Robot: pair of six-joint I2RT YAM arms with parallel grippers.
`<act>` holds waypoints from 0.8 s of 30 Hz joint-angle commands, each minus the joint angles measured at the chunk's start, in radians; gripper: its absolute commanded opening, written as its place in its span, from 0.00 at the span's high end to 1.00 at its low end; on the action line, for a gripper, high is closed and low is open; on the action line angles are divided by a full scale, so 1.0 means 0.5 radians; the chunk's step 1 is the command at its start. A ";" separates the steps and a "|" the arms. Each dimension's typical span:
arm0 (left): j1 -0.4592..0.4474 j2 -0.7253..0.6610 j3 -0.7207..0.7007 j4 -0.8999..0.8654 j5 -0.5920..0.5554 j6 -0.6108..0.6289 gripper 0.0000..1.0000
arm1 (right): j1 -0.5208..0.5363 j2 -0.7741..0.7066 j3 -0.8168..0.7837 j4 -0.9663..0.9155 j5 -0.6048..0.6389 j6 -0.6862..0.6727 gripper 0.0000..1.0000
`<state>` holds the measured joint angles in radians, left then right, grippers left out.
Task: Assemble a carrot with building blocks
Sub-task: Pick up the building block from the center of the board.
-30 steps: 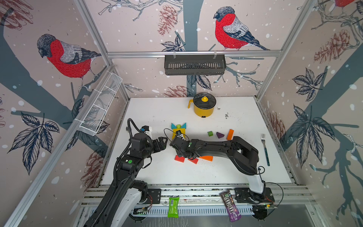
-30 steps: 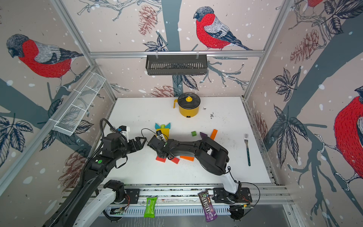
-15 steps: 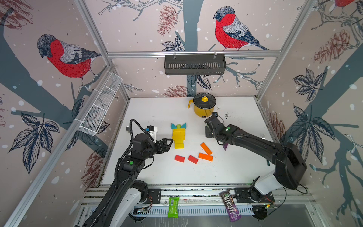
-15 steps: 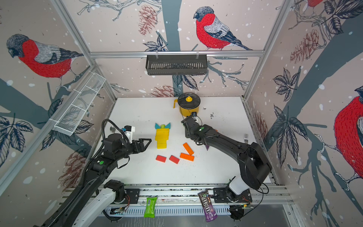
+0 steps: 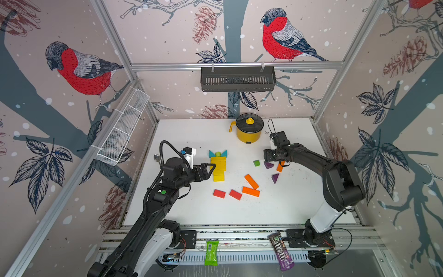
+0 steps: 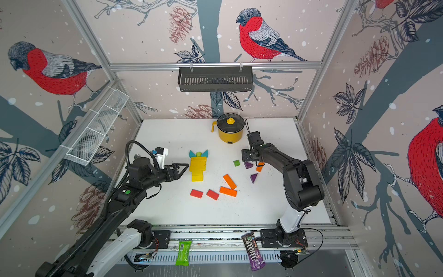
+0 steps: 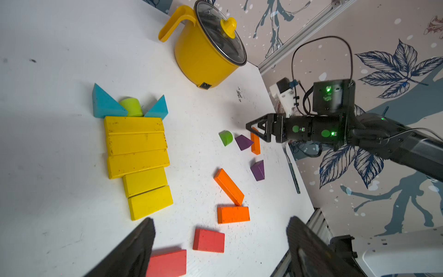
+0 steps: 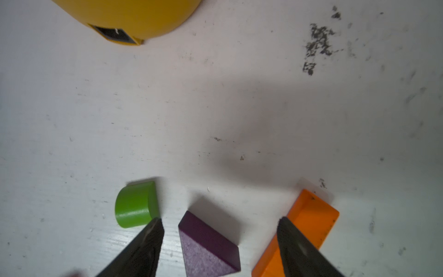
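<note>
On the white table (image 5: 182, 211) the carrot is partly laid out flat. Five yellow blocks (image 5: 218, 167) lie edge to edge in a row, three wide ones and then two narrower ones. At the wide end a small green piece (image 5: 218, 154) sits between two teal triangles (image 5: 212, 154). The left claw (image 5: 209, 169) hovers just beside this row on the robot's left, its fingers (image 7: 139, 244) spread wide and holding nothing. The other blocks lie loose. Two red blocks (image 5: 219, 193) sit side by side nearest the robot, and beside them two orange blocks (image 5: 250, 191) meet at one end. A lone purple triangle (image 5: 275, 178) lies further right, and beyond it is a cluster of a second green piece (image 5: 256, 163), the other purple triangle (image 5: 268, 165) and a third orange block (image 5: 279, 167). The right claw (image 5: 266, 156) is over that cluster, its fingers (image 8: 148, 239) apart on either side of the other purple triangle without gripping it. The second green piece lies just outside one finger, and the third orange block is partly hidden behind the other. A yellow pot (image 5: 248, 136) with its lid on stands at the back of the table, apart from the blocks.
</note>
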<state>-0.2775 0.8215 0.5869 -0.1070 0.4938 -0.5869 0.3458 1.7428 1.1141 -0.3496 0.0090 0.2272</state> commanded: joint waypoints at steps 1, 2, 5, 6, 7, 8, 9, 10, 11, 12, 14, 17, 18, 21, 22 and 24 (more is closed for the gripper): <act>-0.001 0.123 0.099 0.223 -0.062 -0.110 0.14 | 0.010 0.063 0.017 0.018 -0.162 -0.120 0.25; -0.005 0.177 0.123 0.234 -0.066 -0.130 0.14 | 0.011 0.080 0.018 0.020 -0.165 -0.108 0.25; -0.017 0.332 0.172 0.217 -0.121 -0.213 0.16 | 0.018 0.113 -0.011 0.037 -0.214 -0.079 0.26; -0.019 0.372 0.186 0.216 -0.112 -0.244 0.17 | 0.027 0.111 -0.018 0.032 -0.204 -0.069 0.26; -0.023 0.415 0.209 0.210 -0.095 -0.274 0.17 | 0.040 0.101 -0.032 0.027 -0.190 -0.057 0.26; -0.030 0.449 0.224 0.196 -0.090 -0.305 0.17 | 0.058 0.087 -0.050 0.033 -0.194 -0.053 0.26; -0.040 0.470 0.229 0.199 -0.090 -0.326 0.17 | 0.071 0.074 -0.064 0.036 -0.197 -0.053 0.27; -0.050 0.489 0.227 0.207 -0.103 -0.355 0.17 | 0.090 0.069 -0.071 0.034 -0.175 -0.039 0.27; -0.060 0.499 0.216 0.218 -0.118 -0.383 0.17 | 0.104 0.073 -0.071 0.028 -0.148 -0.021 0.29; -0.068 0.507 0.207 0.236 -0.119 -0.400 0.17 | 0.114 0.081 -0.073 0.022 -0.131 -0.016 0.30; -0.088 0.520 0.199 0.257 -0.133 -0.429 0.17 | 0.131 0.098 -0.080 0.020 -0.101 -0.013 0.36; -0.119 0.553 0.208 0.274 -0.148 -0.459 0.17 | 0.138 0.096 -0.079 0.002 -0.024 0.017 0.40; -0.127 0.572 0.211 0.279 -0.146 -0.472 0.17 | 0.138 0.083 -0.086 0.008 -0.021 0.025 0.41; -0.144 0.649 0.240 0.314 -0.129 -0.496 0.17 | 0.144 0.061 -0.097 0.008 0.001 0.058 0.41; -0.147 0.681 0.260 0.318 -0.122 -0.498 0.17 | 0.155 0.062 -0.103 0.003 0.002 0.057 0.41; -0.162 0.744 0.312 0.335 -0.106 -0.497 0.17 | 0.174 0.061 -0.121 0.007 0.027 0.057 0.42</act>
<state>-0.3519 1.1717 0.7155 -0.0128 0.4332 -0.8165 0.4229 1.7798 1.0615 -0.3389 -0.0090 0.2367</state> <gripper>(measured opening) 0.833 0.585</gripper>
